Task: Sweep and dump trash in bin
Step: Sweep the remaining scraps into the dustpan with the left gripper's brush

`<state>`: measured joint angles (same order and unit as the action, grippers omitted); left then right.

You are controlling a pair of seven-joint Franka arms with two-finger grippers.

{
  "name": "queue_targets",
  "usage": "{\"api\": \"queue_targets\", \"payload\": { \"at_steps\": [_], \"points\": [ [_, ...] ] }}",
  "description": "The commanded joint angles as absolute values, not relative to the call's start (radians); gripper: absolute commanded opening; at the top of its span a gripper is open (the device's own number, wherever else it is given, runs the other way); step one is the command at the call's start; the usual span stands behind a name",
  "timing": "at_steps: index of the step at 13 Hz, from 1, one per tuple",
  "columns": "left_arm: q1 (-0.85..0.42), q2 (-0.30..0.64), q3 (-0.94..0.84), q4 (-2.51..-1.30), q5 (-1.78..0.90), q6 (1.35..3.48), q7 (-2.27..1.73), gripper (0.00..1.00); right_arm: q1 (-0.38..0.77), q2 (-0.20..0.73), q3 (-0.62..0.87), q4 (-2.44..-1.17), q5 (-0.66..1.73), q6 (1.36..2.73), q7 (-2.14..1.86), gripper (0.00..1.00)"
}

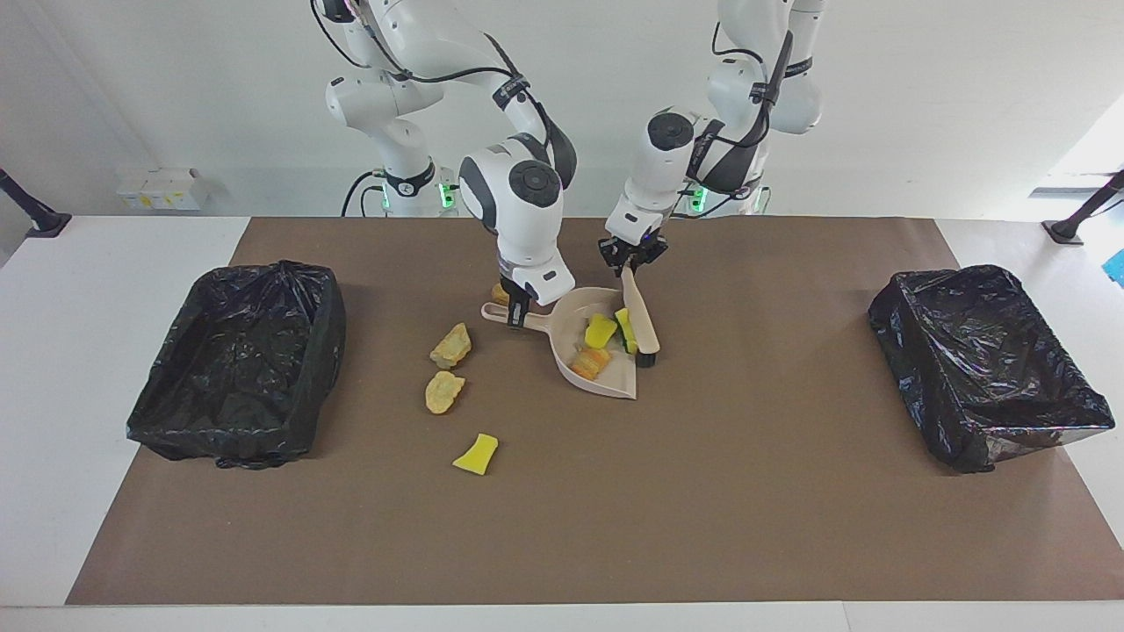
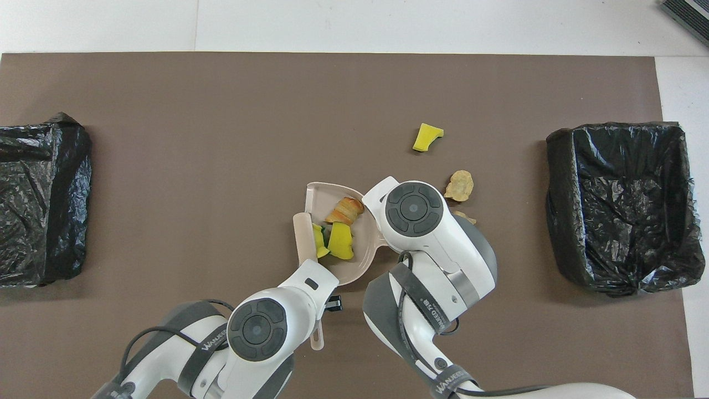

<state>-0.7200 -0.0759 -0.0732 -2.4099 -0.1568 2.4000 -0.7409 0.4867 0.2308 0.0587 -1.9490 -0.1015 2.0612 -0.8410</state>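
Now the left gripper (image 1: 634, 256), clamping the brush (image 1: 642, 326), is lying at three o'clock of the dustpan (image 1: 606, 383), handle gripped by the right gripper (image 1: 516, 314); loose trash (image 1: 450, 346) is sitting at nine o'clock, nearer the right arm.

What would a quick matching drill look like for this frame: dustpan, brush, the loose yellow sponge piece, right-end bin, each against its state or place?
Things:
1. dustpan
2. brush
3. loose yellow sponge piece
4. bin at the right arm's end

States:
A. lined with a black bag
B. held by the left gripper, head at the pan's mouth
C. lying on the brown mat, farthest of the scraps from the robots
D. handle held by the right gripper, scraps inside

Pairs: 1-D, 2-B, 3-C, 4-A
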Motion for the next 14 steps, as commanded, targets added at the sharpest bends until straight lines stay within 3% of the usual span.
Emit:
{"api": "queue_targets", "payload": {
  "at_steps": [1, 5, 14],
  "points": [
    [-0.778, -0.038, -0.058, -2.342, -0.156, 2.401, -0.755, 0.0, 0.482, 0.227, 0.064, -1.97, -0.081, 2.077, -0.851, 0.0],
    [-0.707, -0.037, -0.049, -2.341, -0.137, 2.289, -0.768, 0.0, 0.482, 0.227, 0.064, -1.97, -0.081, 2.077, -0.851, 0.0],
    [-0.715, -0.037, -0.058, -2.2, -0.026, 2.149, -0.886, 0.0, 0.465, 0.232, 0.063, -1.967, -0.034, 2.072, -0.845, 0.0]
  ]
}}
